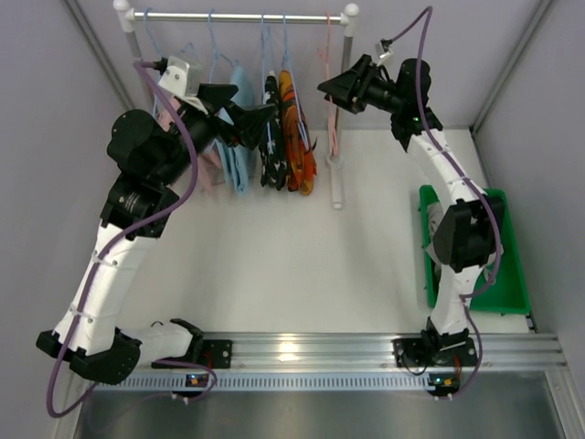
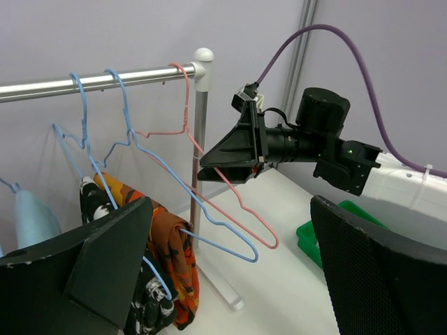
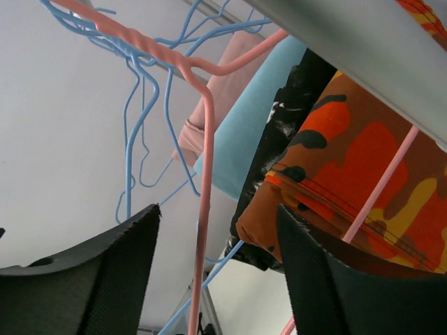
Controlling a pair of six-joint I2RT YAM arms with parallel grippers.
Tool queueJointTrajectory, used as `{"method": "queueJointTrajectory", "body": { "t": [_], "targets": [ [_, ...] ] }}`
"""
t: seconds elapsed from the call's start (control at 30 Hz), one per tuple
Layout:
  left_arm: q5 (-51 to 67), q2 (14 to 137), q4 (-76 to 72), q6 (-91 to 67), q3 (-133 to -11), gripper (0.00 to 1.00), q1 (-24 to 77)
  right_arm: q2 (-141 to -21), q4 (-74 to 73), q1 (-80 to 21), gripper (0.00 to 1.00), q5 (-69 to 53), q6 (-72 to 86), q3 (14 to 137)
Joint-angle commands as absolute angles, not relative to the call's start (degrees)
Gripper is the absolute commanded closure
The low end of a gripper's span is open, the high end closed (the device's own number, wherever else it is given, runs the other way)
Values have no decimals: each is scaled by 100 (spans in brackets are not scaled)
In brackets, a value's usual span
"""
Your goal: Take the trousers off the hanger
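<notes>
Right gripper (image 3: 216, 265): jaws apart, your pink hanger (image 3: 202, 209) between them, seemingly bare, nothing gripped. Left gripper (image 1: 265, 123): spread wide, orange trousers (image 2: 171, 251) hanging folded just beside it, within reach for pulling.

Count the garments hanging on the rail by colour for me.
Pink garment: 1
Light-blue garment: 1
Black white-speckled garment: 1
Orange-red patterned trousers: 1
Total: 4
</notes>
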State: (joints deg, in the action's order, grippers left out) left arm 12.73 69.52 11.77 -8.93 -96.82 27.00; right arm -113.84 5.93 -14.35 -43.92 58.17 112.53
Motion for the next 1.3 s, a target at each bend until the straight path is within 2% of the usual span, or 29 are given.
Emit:
{"method": "queueJointTrajectory", "body": {
  "t": [0.0,0.1,0.2,0.4,0.53,0.67,0.77,1.13,1.27],
  "targets": [
    [1230,6864,1055,-923,-9659,1,2663,-10602,476,-1318,33,-4535,5511,11101],
    [1222,6864,1046,-932,-9642,1,2654,-10110,221,-1196,23,-4535,5283,10733],
    [1230,6847,1037,-949,-9589,1,2646,-9522,-200,-1125,1,-4448,4923,10232],
    [1204,6820,976,-967,-9466,1,2646,-8720,-1098,-1002,0,-4254,3771,9957],
    [1195,6820,888,-984,-9387,1,2654,-8929,-1116,-1072,5,-4579,4051,10520],
    [1143,6820,826,-984,-9352,1,2646,-9158,-616,-1379,15,-4676,4717,10547],
    [1116,6820,826,-958,-9387,1,2637,-9465,-220,-1731,27,-4676,5201,10661],
    [1055,6741,905,-905,-9519,1,2575,-10933,-211,-2434,27,-4052,5748,12093],
    [1055,6715,905,-897,-9492,1,2549,-11267,-88,-2522,34,-4087,5888,12278]
  ]
}}
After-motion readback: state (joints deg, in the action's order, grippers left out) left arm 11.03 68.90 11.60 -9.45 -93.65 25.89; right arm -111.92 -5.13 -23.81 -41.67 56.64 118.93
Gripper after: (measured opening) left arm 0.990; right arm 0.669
